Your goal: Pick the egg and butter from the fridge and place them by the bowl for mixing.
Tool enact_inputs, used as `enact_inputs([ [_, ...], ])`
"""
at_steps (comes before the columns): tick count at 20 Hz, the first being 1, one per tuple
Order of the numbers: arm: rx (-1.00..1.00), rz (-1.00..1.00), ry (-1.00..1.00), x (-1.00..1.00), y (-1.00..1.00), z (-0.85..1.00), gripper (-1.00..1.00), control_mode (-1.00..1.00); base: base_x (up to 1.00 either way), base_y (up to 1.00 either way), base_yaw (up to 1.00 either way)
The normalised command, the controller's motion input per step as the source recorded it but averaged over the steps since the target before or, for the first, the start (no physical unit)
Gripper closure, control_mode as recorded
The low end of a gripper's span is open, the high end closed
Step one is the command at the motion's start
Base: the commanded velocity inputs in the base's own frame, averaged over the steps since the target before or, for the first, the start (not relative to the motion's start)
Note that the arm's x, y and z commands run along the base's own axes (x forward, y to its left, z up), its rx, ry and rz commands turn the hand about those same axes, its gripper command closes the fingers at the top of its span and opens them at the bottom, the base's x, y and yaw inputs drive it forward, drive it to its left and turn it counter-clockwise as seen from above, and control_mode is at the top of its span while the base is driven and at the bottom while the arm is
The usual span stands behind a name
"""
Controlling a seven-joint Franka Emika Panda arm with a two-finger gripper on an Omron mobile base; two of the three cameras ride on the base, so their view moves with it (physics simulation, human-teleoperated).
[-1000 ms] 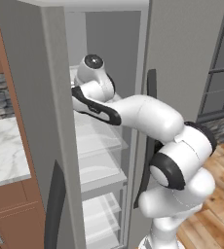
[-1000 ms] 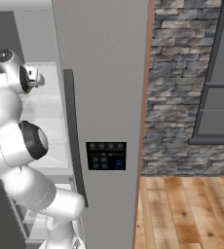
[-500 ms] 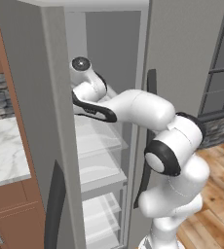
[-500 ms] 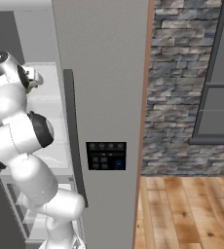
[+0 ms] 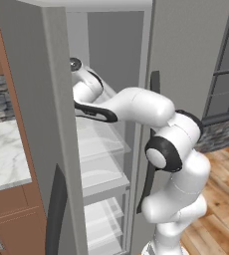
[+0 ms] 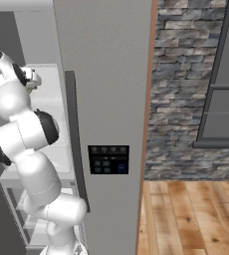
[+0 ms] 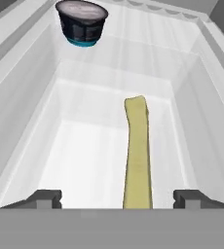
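Observation:
The fridge stands open, and my arm reaches onto one of its upper shelves. On that pale shelf lies the butter, a thin yellow-green stick pointing away from the hand. My gripper is open, its two dark fingertips set wide on either side of the stick's near end and not touching it. In the left base view my hand is partly hidden behind the fridge's left door edge. The egg and the bowl are out of view.
A dark round tub with a grey lid sits at the back of the same shelf. The shelf's white walls close in on both sides. A marble counter over wooden cupboards lies left of the fridge. The right fridge door carries a dark handle.
The arm has stretched further into the fridge, with the hand moving left and deeper behind the door edge. The base views have not shifted.

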Motion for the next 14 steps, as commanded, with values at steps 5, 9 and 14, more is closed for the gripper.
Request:
enact_inputs([
  [5, 0.03, 0.00, 0.00, -0.08, -0.16, -0.79, 1.00, -1.00, 0.00, 0.00, 0.00],
  [9, 0.19, 0.00, -0.04, -0.24, -0.58, -0.63, 1.00, -1.00, 0.00, 0.00, 0.00],
  [14, 0.02, -0.01, 0.00, 0.00, -0.05, -0.02, 1.00, -1.00, 0.00, 0.00, 0.00],
])
